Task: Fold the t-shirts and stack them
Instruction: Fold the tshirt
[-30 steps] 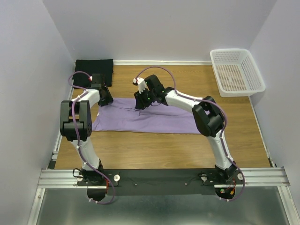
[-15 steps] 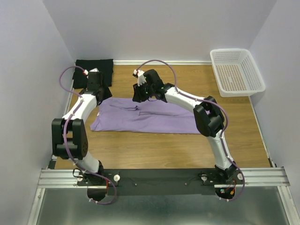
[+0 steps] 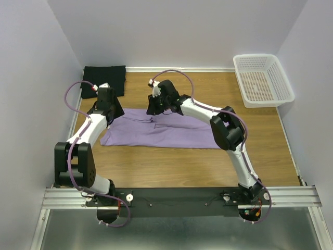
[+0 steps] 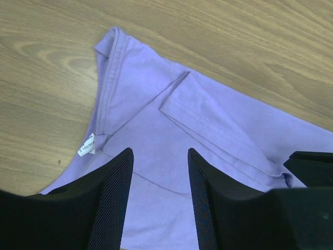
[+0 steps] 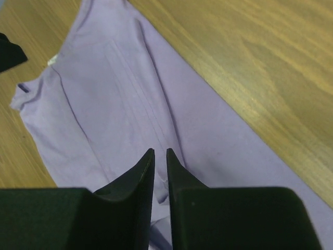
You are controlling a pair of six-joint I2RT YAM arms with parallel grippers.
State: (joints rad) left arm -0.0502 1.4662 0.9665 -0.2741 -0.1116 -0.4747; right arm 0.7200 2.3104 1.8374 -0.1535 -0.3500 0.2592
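Both over the lavender t-shirt point(image 3: 166, 133) — left gripper point(image 4: 159, 152) apart, empty; right gripper point(image 5: 160, 151) nearly together, hold unclear.

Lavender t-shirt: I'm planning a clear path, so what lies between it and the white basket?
The right arm stretches over the wooden tabletop between the lavender t-shirt and the white basket, as the top view shows.

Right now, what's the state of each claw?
Left claw: open, empty, above the lavender t-shirt.
Right claw: almost closed over that shirt; whether it pinches cloth cannot be told.
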